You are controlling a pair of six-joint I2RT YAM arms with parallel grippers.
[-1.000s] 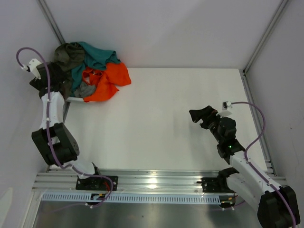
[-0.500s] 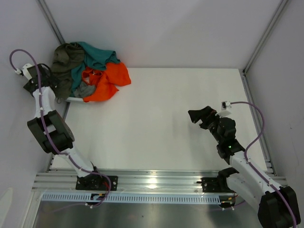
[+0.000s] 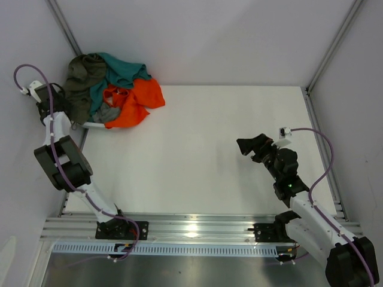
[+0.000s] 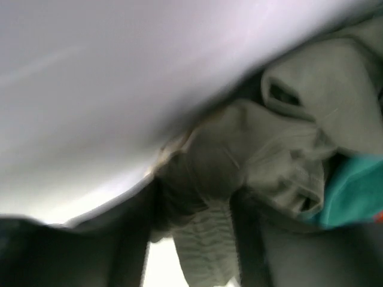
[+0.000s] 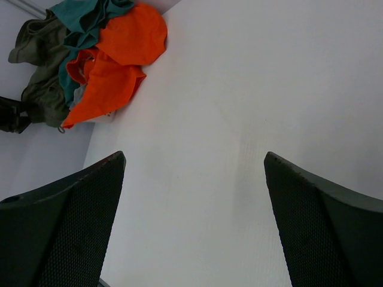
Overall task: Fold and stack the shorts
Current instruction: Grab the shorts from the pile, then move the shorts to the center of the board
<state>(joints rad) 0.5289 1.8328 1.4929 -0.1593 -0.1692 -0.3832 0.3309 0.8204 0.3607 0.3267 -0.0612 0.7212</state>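
Shorts (image 3: 116, 89) heaped over white basket (image 3: 91, 125). Left gripper (image 3: 60, 97) just left of basket, at olive pair (image 4: 287, 149); blur hides grip. Right gripper (image 5: 194, 156) well right, wide, empty. Risk: tangled pairs lift together

Robotics lab test cell, not a home: white tabletop (image 3: 197, 155) boxed in by blank pale panels (image 3: 209, 36) and aluminium struts (image 3: 66, 27) at 11 and 1 o'clock; left arm (image 3: 61, 168) and right arm (image 3: 287, 173) bolted to a slotted metal rail (image 3: 191, 226) at 6 o'clock.
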